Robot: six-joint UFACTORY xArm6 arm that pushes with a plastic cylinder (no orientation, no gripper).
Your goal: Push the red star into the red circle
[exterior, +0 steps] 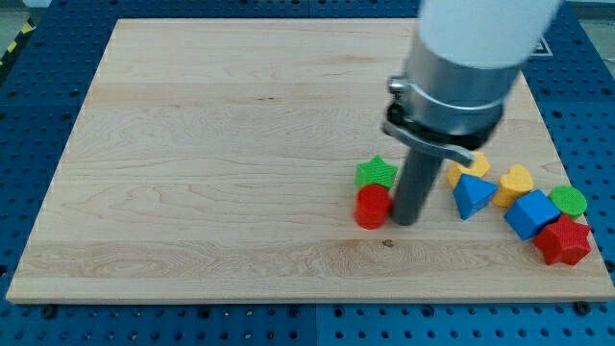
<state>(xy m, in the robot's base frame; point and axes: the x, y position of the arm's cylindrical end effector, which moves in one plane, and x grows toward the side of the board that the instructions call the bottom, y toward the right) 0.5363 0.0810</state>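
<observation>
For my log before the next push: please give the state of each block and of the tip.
my tip: on the board, beside the red circle's right
red circle: touching the green star
green star: behind the red circle
red star: far right, against the blue cube
blue cube: between the red star and the yellow heart
yellow heart: upright

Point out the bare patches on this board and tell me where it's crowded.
Bare: everything on the view's left of the green star and red circle, plus the board's top strip. Crowded: the view's right bottom, from my tip beside the red circle to the red star.
</observation>
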